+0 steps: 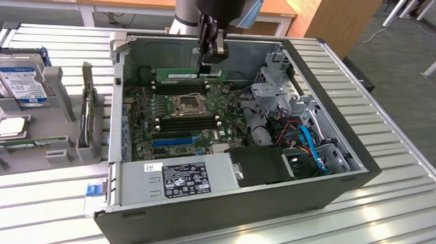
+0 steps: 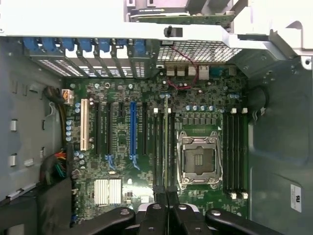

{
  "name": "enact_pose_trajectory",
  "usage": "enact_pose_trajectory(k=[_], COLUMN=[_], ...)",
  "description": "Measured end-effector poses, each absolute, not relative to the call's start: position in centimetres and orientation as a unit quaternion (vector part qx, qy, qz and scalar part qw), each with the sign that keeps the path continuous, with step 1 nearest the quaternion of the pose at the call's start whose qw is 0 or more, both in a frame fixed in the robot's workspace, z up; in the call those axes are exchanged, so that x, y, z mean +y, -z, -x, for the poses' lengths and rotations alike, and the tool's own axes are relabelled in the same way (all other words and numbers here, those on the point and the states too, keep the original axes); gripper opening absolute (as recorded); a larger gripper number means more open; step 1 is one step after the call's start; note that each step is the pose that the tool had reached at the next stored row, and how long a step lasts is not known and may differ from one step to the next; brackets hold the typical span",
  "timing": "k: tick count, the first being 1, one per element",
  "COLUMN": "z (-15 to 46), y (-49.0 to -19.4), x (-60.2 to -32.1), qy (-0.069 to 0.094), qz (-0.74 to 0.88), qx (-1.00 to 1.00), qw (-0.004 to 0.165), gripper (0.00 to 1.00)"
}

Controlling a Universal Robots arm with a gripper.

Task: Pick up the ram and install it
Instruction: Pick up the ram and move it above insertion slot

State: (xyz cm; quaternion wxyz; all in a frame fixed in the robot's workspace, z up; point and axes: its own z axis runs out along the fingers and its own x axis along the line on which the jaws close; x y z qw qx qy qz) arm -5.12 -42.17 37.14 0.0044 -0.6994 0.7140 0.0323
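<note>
My gripper (image 1: 208,66) hangs inside the open computer case (image 1: 221,221), shut on the ram (image 1: 183,75), a long green stick held level by its upper edge. It sits well above the near bank of memory slots (image 1: 179,88) on the motherboard (image 1: 141,105), in front of the processor socket (image 1: 187,105). In the wrist view the ram (image 2: 166,142) appears edge-on as a thin line running out from my gripper (image 2: 166,198), lined up with the slots (image 2: 159,147) beside the socket (image 2: 198,159). Its lower edge touches no slot yet.
A second green stick (image 1: 36,143) lies in the grey holder (image 1: 62,154) at the exterior view's left, with a silver chip (image 1: 12,127) and a hard drive (image 1: 21,80). Power supply (image 1: 178,178), drive cage (image 1: 278,97) and blue cables (image 1: 309,145) crowd the case.
</note>
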Motion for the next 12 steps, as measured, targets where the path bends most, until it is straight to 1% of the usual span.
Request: enact_pose_trajectory(k=[12], z=[5.1], y=[-36.8], x=[-40.3], qy=[-0.034], qz=[0.699], qx=[0.714], qw=[0.011], gripper=[0.12])
